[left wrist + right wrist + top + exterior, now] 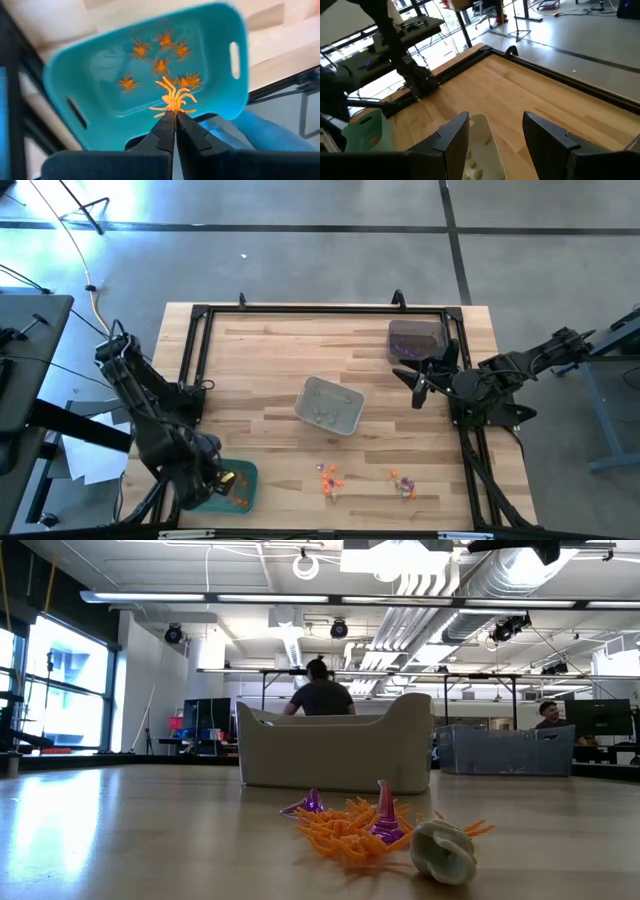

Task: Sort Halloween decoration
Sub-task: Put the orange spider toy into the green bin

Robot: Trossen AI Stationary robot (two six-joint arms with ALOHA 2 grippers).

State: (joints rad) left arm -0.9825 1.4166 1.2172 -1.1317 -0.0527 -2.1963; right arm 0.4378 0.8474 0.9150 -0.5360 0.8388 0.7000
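Observation:
My left gripper (174,115) hangs over the teal tray (220,100) at the table's near left corner (248,492), shut on an orange spider trinket (173,96). Several more orange spiders (161,65) lie on the tray's floor. Loose Halloween decoration lies near the table's front edge: an orange cluster (330,478), a purple and orange group (403,483), and, in the low view, a pale trinket (445,850). My right gripper (495,125) waits open above the table's right side (420,383), with nothing between its fingers. My left gripper pinches the orange spider between its two fingertips, at the body end nearest the fingers (173,107). The fingers point steeply down from above. The spider is lifted clear above the tray's floor, and its legs spread out beyond the fingertips.
A grey tray (328,405) holding a few pale pieces stands mid-table. A dark tray (415,340) sits at the far right. A black frame (320,308) runs along the table's edges. People show in the room beyond the table (322,690).

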